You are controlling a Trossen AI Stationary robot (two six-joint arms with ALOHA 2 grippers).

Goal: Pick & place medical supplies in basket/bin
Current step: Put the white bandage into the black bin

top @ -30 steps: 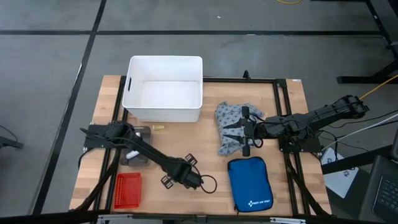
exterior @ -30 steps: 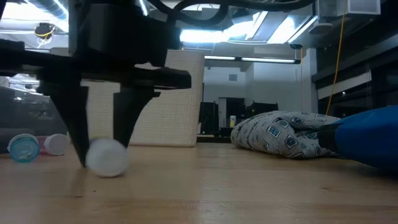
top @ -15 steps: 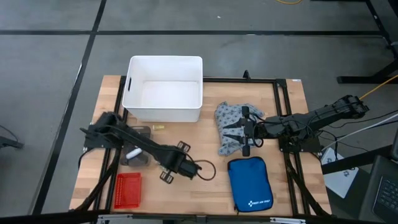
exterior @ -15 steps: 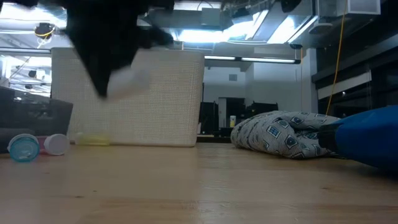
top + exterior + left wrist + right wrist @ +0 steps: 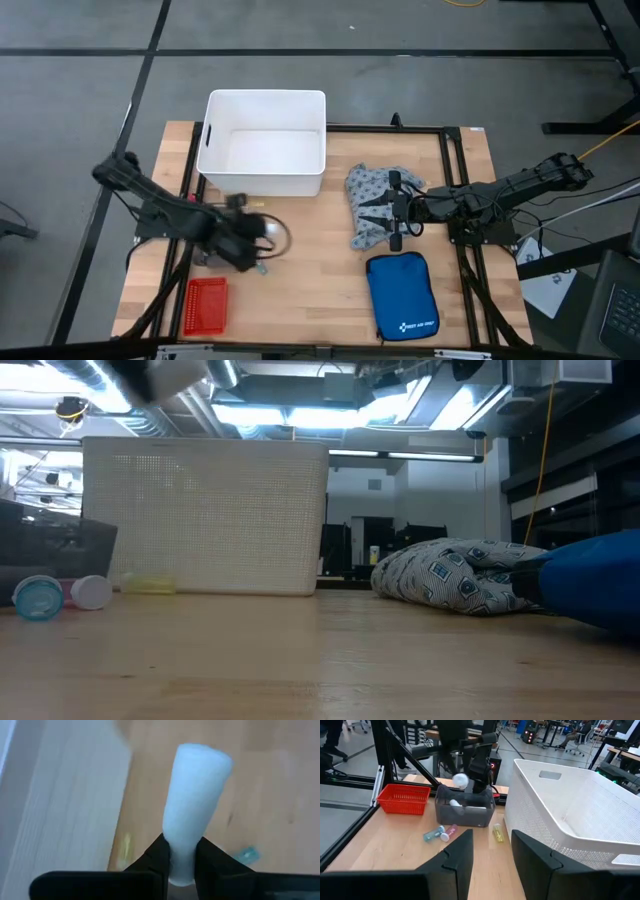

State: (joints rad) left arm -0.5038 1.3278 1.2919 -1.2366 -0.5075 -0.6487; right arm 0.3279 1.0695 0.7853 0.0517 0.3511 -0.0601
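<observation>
The left hand [image 5: 262,232] clenches a white roll [image 5: 196,805] between its fingers [image 5: 155,857], raised above the table [image 5: 320,280] just beyond the grey tray [image 5: 465,810], at about 6 o'clock from the white tub [image 5: 263,145]. The red basket [image 5: 207,304] lies at 7 o'clock near the table's front edge. The right hand [image 5: 385,212] hovers part open over the dotted garment [image 5: 372,195] at 3 o'clock. Vials [image 5: 440,834] lie beside the tray.

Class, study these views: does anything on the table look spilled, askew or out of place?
Yes. Three small vials lie tipped over, loose on the wood beside the grey tray. The dotted grey-blue cloth garment sits crumpled under the right gripper.
</observation>
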